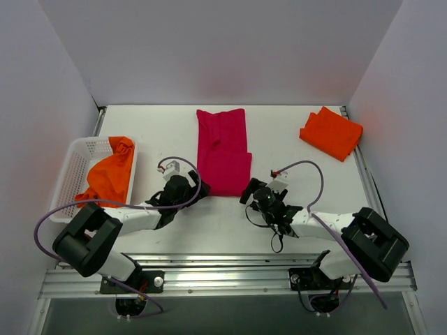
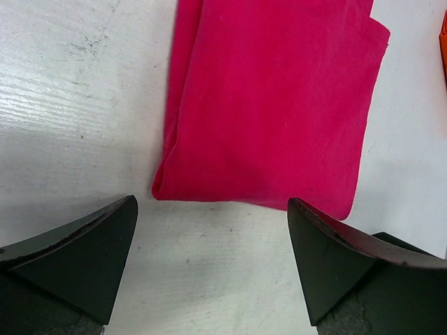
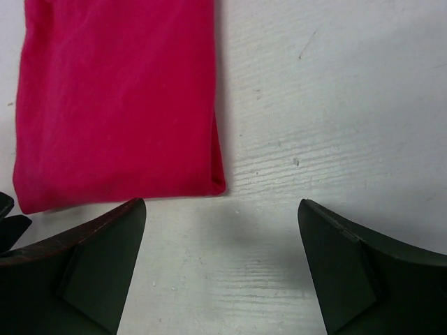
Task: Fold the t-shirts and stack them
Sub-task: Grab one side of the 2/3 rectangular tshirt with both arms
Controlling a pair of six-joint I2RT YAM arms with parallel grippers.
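Bunching of crimson t-shirt (image 1: 222,150) is risked if only its top layer is pinched by left gripper (image 1: 190,187) and right gripper (image 1: 249,191) (both gaping, empty).

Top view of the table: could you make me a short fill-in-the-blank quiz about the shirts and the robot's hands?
The white mesh basket holds a crumpled t-shirt coloured ____. The folded orange t-shirt lies in the far ____ corner of the table. The left hand and right hand are both ____, holding nothing, by the crimson t-shirt.
Missing: orange; right; open.
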